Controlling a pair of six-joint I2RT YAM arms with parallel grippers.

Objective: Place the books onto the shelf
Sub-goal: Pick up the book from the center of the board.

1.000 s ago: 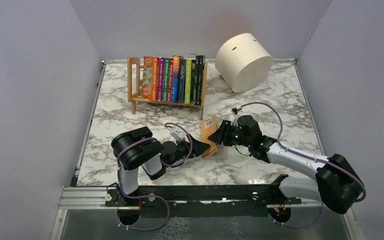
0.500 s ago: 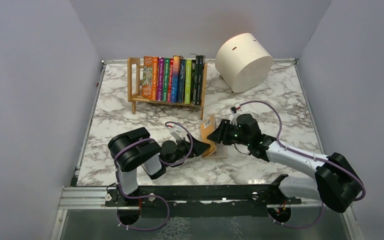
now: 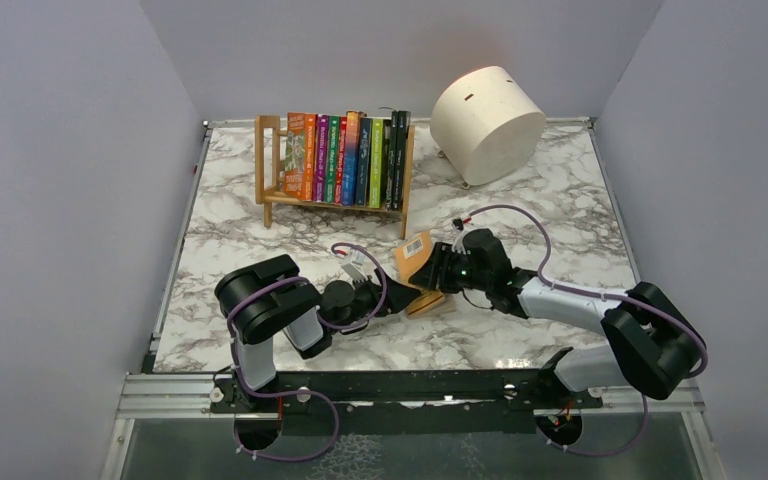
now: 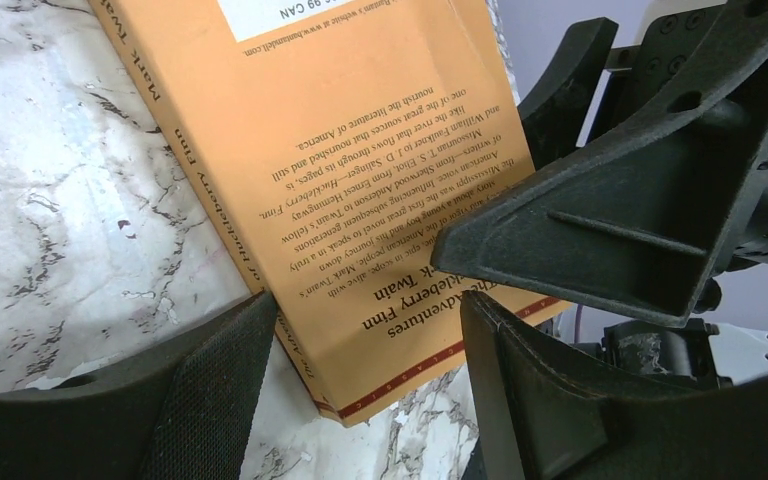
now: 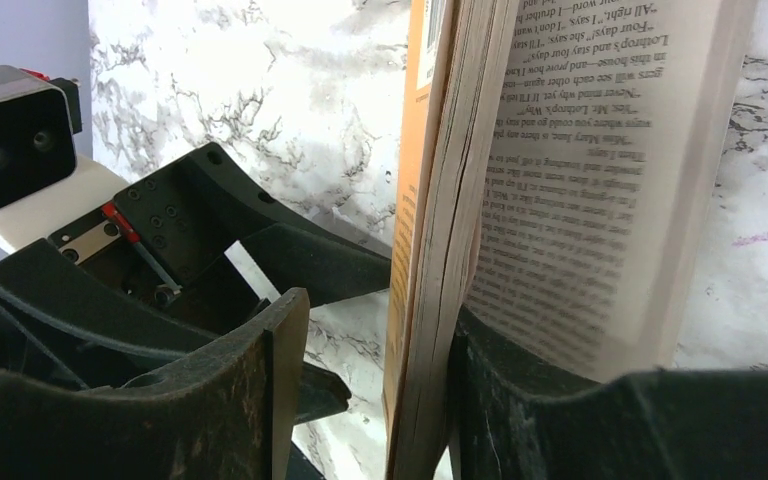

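We judge the step in hand to be a handover of the last loose book, low over the marble table (image 3: 560, 200) near its middle, in front of the shelf (image 3: 263, 160) and well apart from it. On the left, the left gripper (image 3: 397, 297) reaches in from the left; in its wrist view its fingers (image 4: 210, 390) stand apart on either side of the lower corner of the orange book (image 4: 340, 150), one finger touching the spine edge; whether they pinch it we cannot tell. The orange book stands tilted on its lower edge between the two grippers. On the right, the right gripper (image 3: 438, 270) straddles the book's far edge with its jaws apart; in its own view one finger (image 5: 250, 390) stands clear of the cover and the other (image 5: 540, 420) lies against the pages, which have fanned loose.

The next move, we think, calls for one firm clamp across the closed book, then a carry to the shelf and a spine-out slide into the narrow gap at its left end.

Counting from the left: one shelf; about ten books (image 3: 345, 160) standing upright on it, packed toward its right end; one orange book off it; two grippers; one cream drum (image 3: 487, 110) at the back right.
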